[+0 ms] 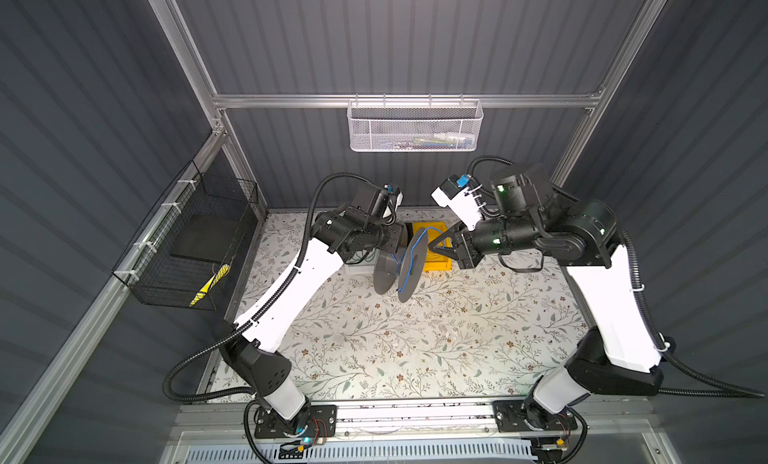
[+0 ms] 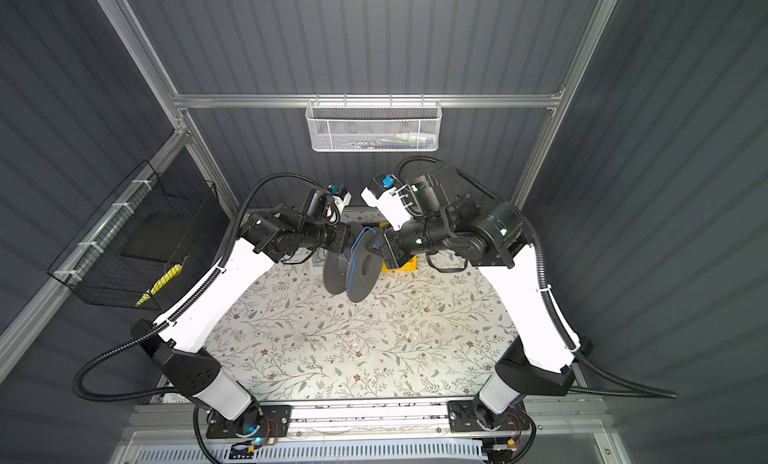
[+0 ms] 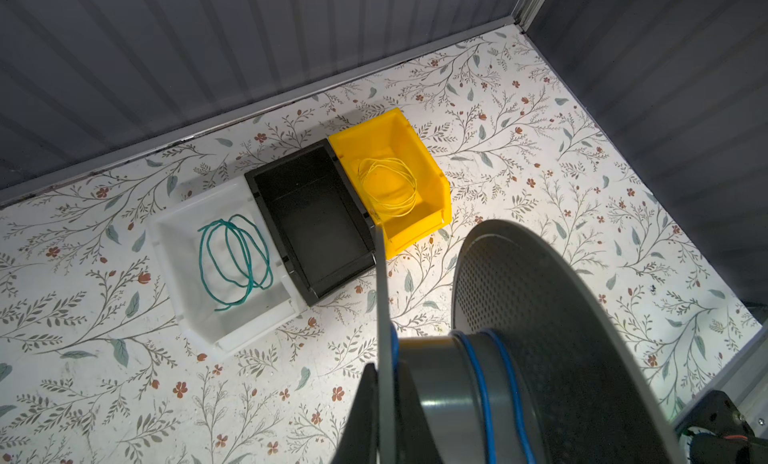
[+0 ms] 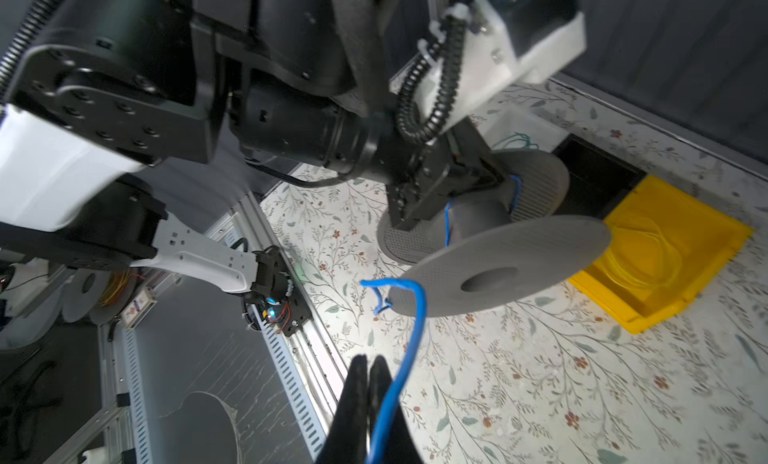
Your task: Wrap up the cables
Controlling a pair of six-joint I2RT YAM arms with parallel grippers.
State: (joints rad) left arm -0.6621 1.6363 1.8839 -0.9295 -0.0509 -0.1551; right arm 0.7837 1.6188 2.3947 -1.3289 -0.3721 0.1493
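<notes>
right claw (image 4: 369, 368) together, pinching blue wire (image 4: 417, 316) | left claw (image 3: 386, 403) clamped on grey spool (image 3: 561, 337) flange

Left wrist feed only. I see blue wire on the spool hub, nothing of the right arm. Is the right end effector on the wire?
Observer: Yes. The right end effector is shut on the blue wire, just short of the spool.
Operator: Taut?
Observer: No. In a top view the wire arcs loosely up over the spool's rim.
Operator: Spool clear of the table?
Observer: Yes. In both top views the left end effector holds it up off the table, tilted.
</notes>
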